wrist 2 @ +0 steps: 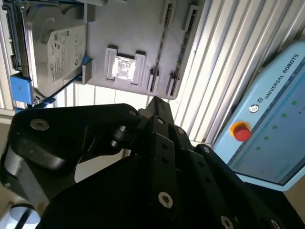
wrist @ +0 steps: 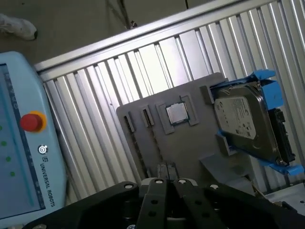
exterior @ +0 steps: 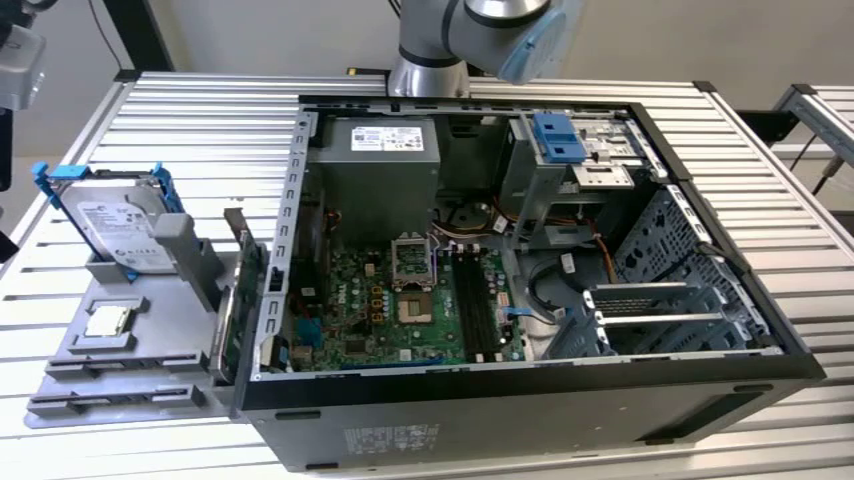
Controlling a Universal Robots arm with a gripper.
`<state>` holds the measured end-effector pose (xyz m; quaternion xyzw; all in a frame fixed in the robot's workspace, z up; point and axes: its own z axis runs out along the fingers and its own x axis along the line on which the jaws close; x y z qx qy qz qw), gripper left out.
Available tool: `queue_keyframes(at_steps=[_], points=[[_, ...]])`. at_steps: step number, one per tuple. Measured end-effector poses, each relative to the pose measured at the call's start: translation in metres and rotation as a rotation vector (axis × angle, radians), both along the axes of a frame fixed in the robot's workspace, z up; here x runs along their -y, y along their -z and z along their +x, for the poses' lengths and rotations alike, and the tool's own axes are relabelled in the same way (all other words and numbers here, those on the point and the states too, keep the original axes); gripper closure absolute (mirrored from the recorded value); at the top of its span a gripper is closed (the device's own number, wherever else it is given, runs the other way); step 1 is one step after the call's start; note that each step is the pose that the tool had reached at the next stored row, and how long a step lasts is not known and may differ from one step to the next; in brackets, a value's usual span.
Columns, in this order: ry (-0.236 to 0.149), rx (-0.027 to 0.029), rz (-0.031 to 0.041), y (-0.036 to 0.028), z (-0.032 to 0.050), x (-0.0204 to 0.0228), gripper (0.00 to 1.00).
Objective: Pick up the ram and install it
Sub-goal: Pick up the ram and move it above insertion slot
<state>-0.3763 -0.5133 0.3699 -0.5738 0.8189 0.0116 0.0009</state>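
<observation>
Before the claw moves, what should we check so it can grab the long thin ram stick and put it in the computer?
1. The long, thin, dark ram stick stands on edge at the side of the grey plastic holder: ok.
2. The black claw is above that holder: ok.
3. Claw lined up with the ram stick: cannot tell.
4. The black computer case is open on top: ok.
5. The long black memory slots on the green motherboard look empty: ok.
</observation>
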Motion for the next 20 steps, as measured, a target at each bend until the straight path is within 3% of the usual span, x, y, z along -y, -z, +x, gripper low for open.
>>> queue_keyframes(at_steps=[2, 8, 11, 20], points=[[-0.013, 0.0002, 0.0001, 0.0004, 0.0001, 0.0000, 1.00], [-0.118, 0.0003, 0.0000, 0.0008, 0.0000, 0.0000, 1.00], [-0.145, 0.0003, -0.0001, 0.0011, 0.0000, 0.0000, 1.00], [-0.276, 0.0010, -0.0002, 0.0061, 0.0000, 0.0000, 1.00]])
